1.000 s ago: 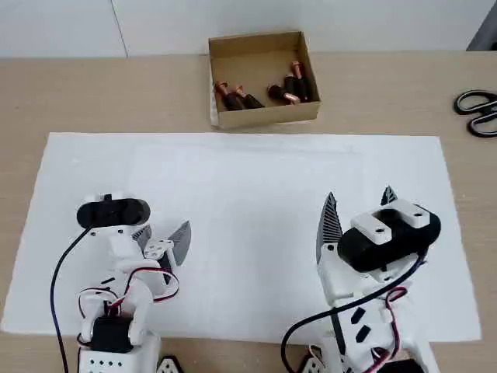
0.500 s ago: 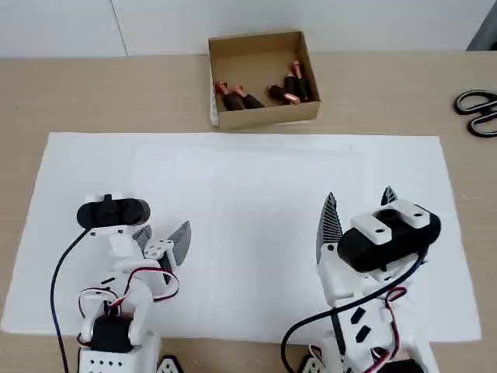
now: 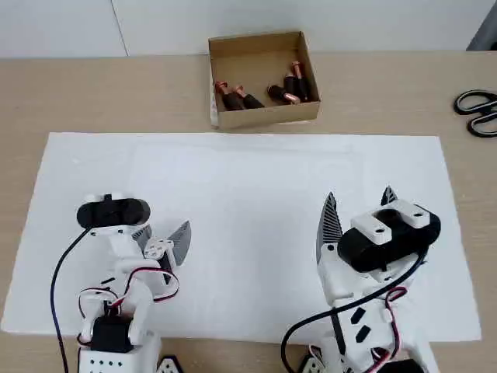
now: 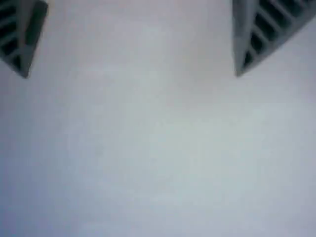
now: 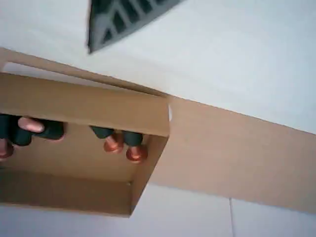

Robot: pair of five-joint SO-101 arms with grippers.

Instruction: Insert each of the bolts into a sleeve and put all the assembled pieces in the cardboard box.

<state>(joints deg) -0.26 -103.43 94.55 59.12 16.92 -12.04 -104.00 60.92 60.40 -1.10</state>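
- The cardboard box (image 3: 268,116) is set at 12 o'clock on the counter (image 3: 93,93), just beyond the white sheet (image 3: 233,186).
- The assembled pieces (image 3: 289,87) are lying inside it (copper ends showing).
- The left hand (image 3: 161,235) is held open over the sheet at 7 o'clock.
- The right hand (image 3: 359,208) is held open at 5 o'clock.

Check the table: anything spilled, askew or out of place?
Nothing stands out. The assembled pieces lie inside the cardboard box, the white sheet lies flat, and the scissors sit off it near the table edge. The left gripper and right gripper hang open, holding nothing.
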